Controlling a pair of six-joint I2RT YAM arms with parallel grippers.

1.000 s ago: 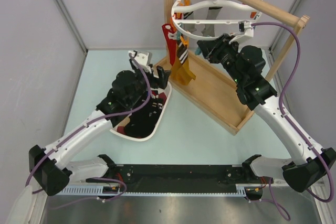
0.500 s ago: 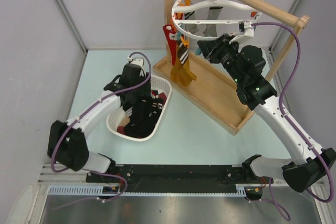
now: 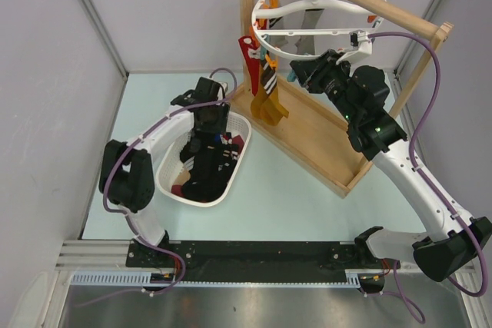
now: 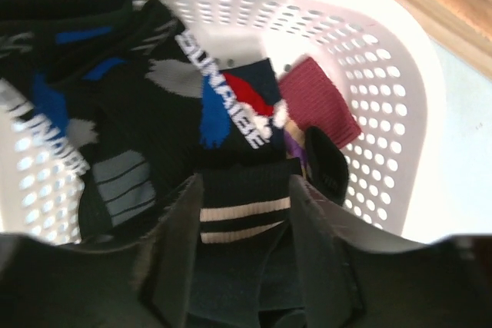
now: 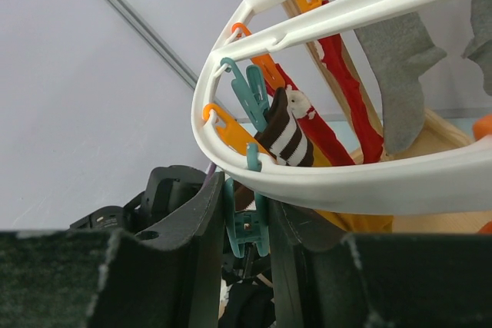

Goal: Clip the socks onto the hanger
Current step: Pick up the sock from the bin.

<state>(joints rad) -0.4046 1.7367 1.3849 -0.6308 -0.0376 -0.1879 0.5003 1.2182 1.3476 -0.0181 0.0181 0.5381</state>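
left arm has dropped into the basket (image 4: 400, 113); left fingers (image 4: 246, 205) straddle a striped sock (image 4: 244, 224), grip unclear. right fingers (image 5: 244, 217) pinch a teal clip (image 5: 247, 232); hanger (image 5: 346, 182) part-filled, socks (image 4: 154, 113) remain.

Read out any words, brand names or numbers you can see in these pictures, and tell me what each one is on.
"SUNRISE", roughly, with the middle letters blurred: white lettering along a black sock in the white basket, left wrist view.
Apparently the same word, cut off and too blurred to confirm: on a second black sock at the basket's left.
Nothing readable on the hanger.
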